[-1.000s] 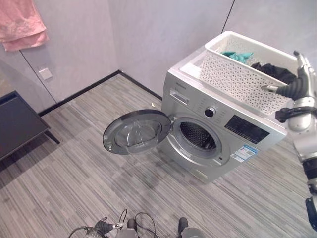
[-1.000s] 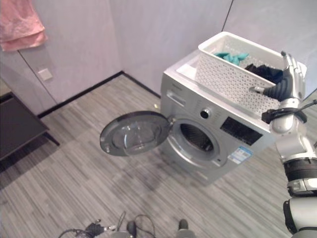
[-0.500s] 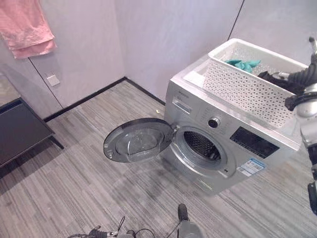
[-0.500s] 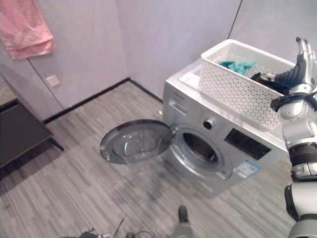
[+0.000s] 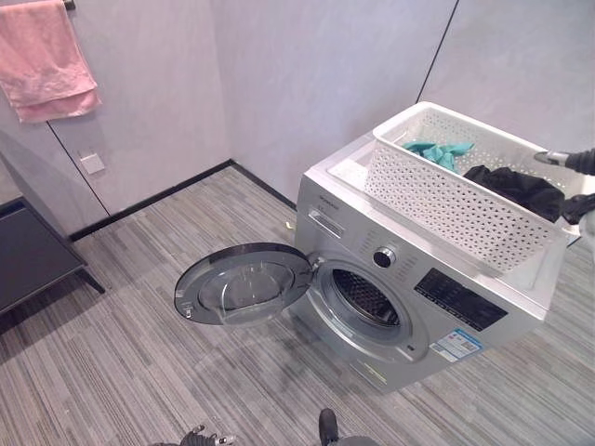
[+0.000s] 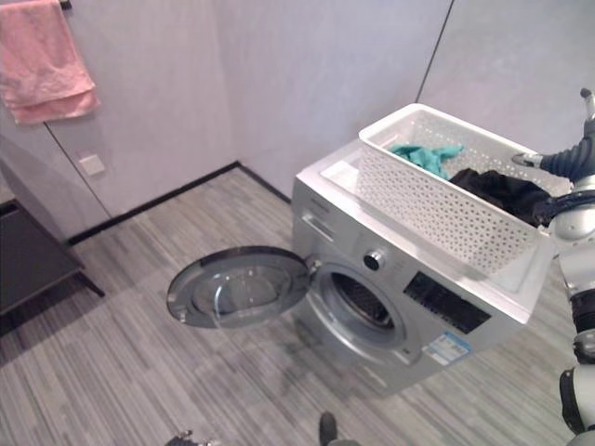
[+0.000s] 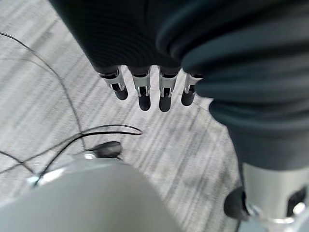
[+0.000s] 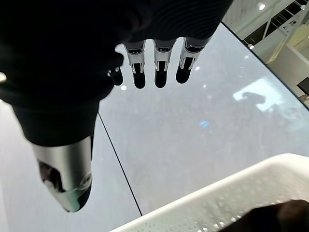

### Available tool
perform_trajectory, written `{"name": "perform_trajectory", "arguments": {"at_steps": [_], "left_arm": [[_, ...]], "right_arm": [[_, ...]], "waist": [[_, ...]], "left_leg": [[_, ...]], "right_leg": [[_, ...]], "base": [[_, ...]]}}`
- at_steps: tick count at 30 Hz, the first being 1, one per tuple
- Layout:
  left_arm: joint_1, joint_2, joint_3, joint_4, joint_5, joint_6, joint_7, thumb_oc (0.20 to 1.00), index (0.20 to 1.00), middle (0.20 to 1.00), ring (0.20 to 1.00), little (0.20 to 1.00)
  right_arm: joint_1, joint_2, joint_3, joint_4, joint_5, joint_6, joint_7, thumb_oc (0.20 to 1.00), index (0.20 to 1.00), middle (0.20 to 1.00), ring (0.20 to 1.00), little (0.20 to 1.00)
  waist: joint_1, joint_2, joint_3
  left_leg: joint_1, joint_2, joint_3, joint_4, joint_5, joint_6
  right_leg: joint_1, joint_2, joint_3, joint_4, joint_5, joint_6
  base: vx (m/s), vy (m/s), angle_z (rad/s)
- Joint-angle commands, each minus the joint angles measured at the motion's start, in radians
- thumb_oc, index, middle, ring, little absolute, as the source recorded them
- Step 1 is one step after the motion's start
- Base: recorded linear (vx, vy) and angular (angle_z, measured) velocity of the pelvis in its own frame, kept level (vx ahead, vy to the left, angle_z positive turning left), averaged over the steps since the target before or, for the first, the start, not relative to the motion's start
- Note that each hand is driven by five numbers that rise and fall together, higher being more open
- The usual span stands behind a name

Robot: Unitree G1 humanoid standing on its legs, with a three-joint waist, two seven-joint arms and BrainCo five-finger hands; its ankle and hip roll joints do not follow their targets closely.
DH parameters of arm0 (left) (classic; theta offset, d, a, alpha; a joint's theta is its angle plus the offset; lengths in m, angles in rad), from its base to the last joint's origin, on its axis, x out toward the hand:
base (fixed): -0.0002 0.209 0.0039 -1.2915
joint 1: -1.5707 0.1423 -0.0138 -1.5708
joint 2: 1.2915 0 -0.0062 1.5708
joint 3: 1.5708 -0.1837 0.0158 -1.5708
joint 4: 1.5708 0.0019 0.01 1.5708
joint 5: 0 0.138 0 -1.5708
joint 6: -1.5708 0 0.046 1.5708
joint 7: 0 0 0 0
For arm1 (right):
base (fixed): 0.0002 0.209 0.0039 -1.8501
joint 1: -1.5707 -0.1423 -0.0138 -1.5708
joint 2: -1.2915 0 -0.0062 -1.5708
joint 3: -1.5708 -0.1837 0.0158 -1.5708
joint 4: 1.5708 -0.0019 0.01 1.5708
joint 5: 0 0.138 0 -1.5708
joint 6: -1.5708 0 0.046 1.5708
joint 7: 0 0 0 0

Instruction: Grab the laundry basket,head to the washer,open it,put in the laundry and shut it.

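now right hand (image 6: 569,163) relaxed, empty, above basket (image 5: 446,200) far rim; washer door (image 5: 244,283) wide open.

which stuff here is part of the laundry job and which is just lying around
Part of the job:
white laundry basket
teal cloth in it
black garment in it
washer
its open door
right hand

Just lying about:
pink towel
dark bench

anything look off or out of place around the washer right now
Nothing is spilled or damaged. The basket sits on top of the washer, laundry inside, and the door hangs wide open, as the task needs. The right hand is by the basket's far end.
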Motion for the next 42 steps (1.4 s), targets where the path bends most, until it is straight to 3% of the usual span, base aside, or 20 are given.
{"name": "perform_trajectory", "arguments": {"at_steps": [1,4,6,8,9,10,12,14,15,17,18,19,21,25,28,30,32,42], "left_arm": [[-0.022,0.052,-0.015,0.055,0.029,0.004,0.0,1.0,1.0,1.0,1.0,1.0],[-0.023,0.061,-0.008,0.056,0.026,0.006,-0.001,1.0,1.0,1.0,1.0,1.0],[-0.026,0.076,0.007,0.058,0.016,0.011,-0.001,1.0,1.0,1.0,1.0,1.0],[-0.028,0.081,0.014,0.05,0.01,0.012,0.0,1.0,1.0,1.0,1.0,1.0],[-0.039,0.087,0.006,0.027,0.012,0.015,0.001,1.0,1.0,1.0,1.0,1.0],[-0.04,0.089,0.005,0.026,0.013,0.015,0.001,1.0,1.0,1.0,1.0,1.0],[-0.05,0.093,-0.013,0.006,0.014,0.008,0.013,1.0,1.0,1.0,1.0,1.0],[-0.058,0.089,-0.028,-0.007,0.015,0.003,0.014,1.0,1.0,1.0,1.0,1.0],[-0.059,0.078,-0.047,-0.027,0.011,-0.007,0.002,1.0,1.0,1.0,1.0,1.0],[-0.058,0.077,-0.048,-0.027,0.011,-0.007,0.002,1.0,1.0,1.0,1.0,1.0],[-0.059,0.069,-0.091,-0.03,0.022,-0.023,-0.006,1.0,1.0,1.0,1.0,1.0],[-0.047,0.059,-0.101,-0.026,0.019,-0.026,-0.011,1.0,1.0,1.0,1.0,1.0],[-0.039,0.057,-0.083,-0.008,0.013,-0.029,-0.009,1.0,1.0,1.0,1.0,1.0],[-0.017,0.065,-0.062,0.027,0.012,-0.022,-0.01,1.0,1.0,1.0,1.0,1.0],[-0.011,0.067,-0.046,0.044,0.005,-0.021,-0.011,1.0,1.0,1.0,1.0,1.0],[-0.009,0.077,-0.021,0.059,-0.01,-0.027,-0.009,1.0,1.0,1.0,1.0,1.0],[-0.009,0.089,0.014,0.056,-0.022,-0.027,-0.001,1.0,1.0,1.0,1.0,1.0],[-0.028,0.048,0.001,-0.012,-0.064,-0.048,0.0,1.0,1.0,1.0,1.0,1.0]], "right_arm": [[-0.008,-0.021,-0.061,-0.014,0.006,-0.032,-0.023,1.0,1.0,1.0,1.0,1.0],[0.005,-0.031,-0.072,-0.021,0.009,-0.036,-0.021,1.0,1.0,1.0,1.0,1.0],[0.03,-0.05,-0.082,-0.04,0.015,-0.048,-0.019,1.0,1.0,1.0,1.0,1.0],[0.049,-0.053,-0.092,-0.053,0.029,-0.061,-0.024,1.0,1.0,1.0,1.0,1.0],[0.063,-0.054,-0.11,-0.089,0.04,-0.067,-0.025,1.0,1.0,1.0,1.0,1.0],[0.068,-0.053,-0.115,-0.091,0.039,-0.066,-0.025,1.0,1.0,1.0,1.0,1.0],[0.071,-0.048,-0.111,-0.103,0.051,-0.073,-0.029,1.0,1.0,1.0,1.0,1.0],[0.067,-0.061,-0.112,-0.103,0.053,-0.069,-0.027,1.0,1.0,1.0,1.0,1.0],[0.068,-0.089,-0.116,-0.124,0.052,-0.063,-0.002,1.0,1.0,1.0,1.0,1.0],[0.071,-0.089,-0.118,-0.125,0.052,-0.063,-0.002,1.0,1.0,1.0,1.0,1.0],[0.029,-0.114,-0.088,-0.064,0.046,-0.057,-0.006,1.0,1.0,1.0,1.0,1.0],[0.002,-0.111,-0.063,-0.021,0.04,-0.051,-0.003,1.0,1.0,1.0,1.0,1.0],[-0.124,-0.091,0.035,0.051,0.03,-0.033,0.022,1.0,1.0,1.0,1.0,1.0],[-0.243,-0.043,0.118,0.095,0.013,-0.02,0.042,1.0,1.0,1.0,1.0,1.0],[-0.284,-0.02,0.161,0.11,-0.006,-0.014,0.055,1.0,1.0,1.0,1.0,1.0],[-0.349,-0.001,0.216,0.137,-0.029,-0.012,0.063,1.0,1.0,1.0,1.0,1.0],[-0.387,0.004,0.259,0.123,-0.03,-0.012,0.083,1.0,1.0,1.0,1.0,1.0],[-0.303,-0.01,0.251,0.025,-0.038,-0.024,0.107,1.0,1.0,1.0,1.0,1.0]], "waist": [[0.014,-0.078,-0.007],[0.011,-0.08,-0.006],[0.004,-0.088,0.0],[0.01,-0.101,0.013],[0.025,-0.13,0.046],[0.022,-0.129,0.048],[0.034,-0.147,0.074],[0.032,-0.149,0.086],[0.034,-0.148,0.09],[0.036,-0.151,0.089],[0.039,-0.121,0.08],[0.04,-0.111,0.074],[0.045,-0.1,0.057],[0.049,-0.081,0.051],[0.053,-0.076,0.054],[0.059,-0.076,0.064],[0.065,-0.079,0.057],[0.05,-0.098,0.007]], "left_leg": [[-0.029,0.016,-0.022,0.051,-0.036,0.025],[-0.033,0.034,-0.022,0.058,-0.034,0.016],[-0.052,0.072,-0.032,0.114,-0.009,0.0],[-0.099,0.096,-0.053,0.241,0.07,-0.002],[-0.202,0.086,-0.11,0.437,0.149,0.025],[-0.214,0.086,-0.118,0.454,0.144,0.026],[-0.28,0.054,-0.149,0.572,0.144,0.058],[-0.332,0.027,-0.155,0.585,0.113,0.067],[-0.357,-0.027,-0.137,0.479,0.014,0.071],[-0.35,-0.03,-0.132,0.469,0.018,0.072],[-0.353,-0.036,-0.084,0.272,0.034,0.05],[-0.322,-0.042,-0.077,0.23,0.039,0.05],[-0.285,-0.091,-0.066,0.226,-0.003,0.069],[-0.248,-0.118,-0.015,0.23,-0.04,0.098],[-0.227,-0.122,0.014,0.231,-0.052,0.108],[-0.203,-0.113,0.054,0.22,-0.061,0.109],[-0.187,-0.089,0.079,0.209,-0.057,0.096],[-0.11,-0.053,0.075,0.087,-0.004,0.061]], "right_leg": [[0.008,-0.061,0.004,0.081,-0.161,0.061],[-0.004,-0.045,0.002,0.106,-0.179,0.051],[-0.003,0.001,0.0,0.137,-0.213,0.024],[0.021,0.035,0.005,0.14,-0.225,-0.006],[0.05,0.049,0.009,0.132,-0.223,-0.036],[0.05,0.05,0.005,0.131,-0.222,-0.035],[0.067,0.049,0.009,0.13,-0.226,-0.047],[0.07,0.04,0.0,0.129,-0.225,-0.045],[0.077,0.026,0.007,0.118,-0.22,-0.031],[0.077,0.022,0.009,0.117,-0.221,-0.03],[0.079,0.007,0.006,0.123,-0.233,-0.003],[0.076,-0.001,0.008,0.131,-0.238,0.006],[0.061,-0.049,0.026,0.154,-0.22,0.034],[0.036,-0.083,0.054,0.213,-0.21,0.058],[0.018,-0.093,0.052,0.234,-0.203,0.068],[-0.014,-0.127,0.031,0.21,-0.135,0.086],[0.004,-0.143,-0.002,0.132,-0.123,0.088],[0.085,-0.117,-0.047,0.045,-0.136,0.079]], "base": [[0.04,-0.118,-0.01],[0.04,-0.129,0.05],[0.09,-0.245,0.16],[0.07,-0.277,0.14],[0.0,-0.231,0.15],[0.02,-0.222,0.17],[0.04,-0.072,0.08],[0.06,0.064,0.1],[0.11,0.122,0.05],[0.12,0.183,-0.09],[0.17,0.351,-0.24],[0.2,0.458,-0.36],[0.15,0.344,-0.67],[0.09,0.197,-0.57],[0.03,0.068,-0.38],[-0.02,-0.04,-0.31],[0.02,-0.114,-0.63],[0.07,-0.063,-0.02]]}}
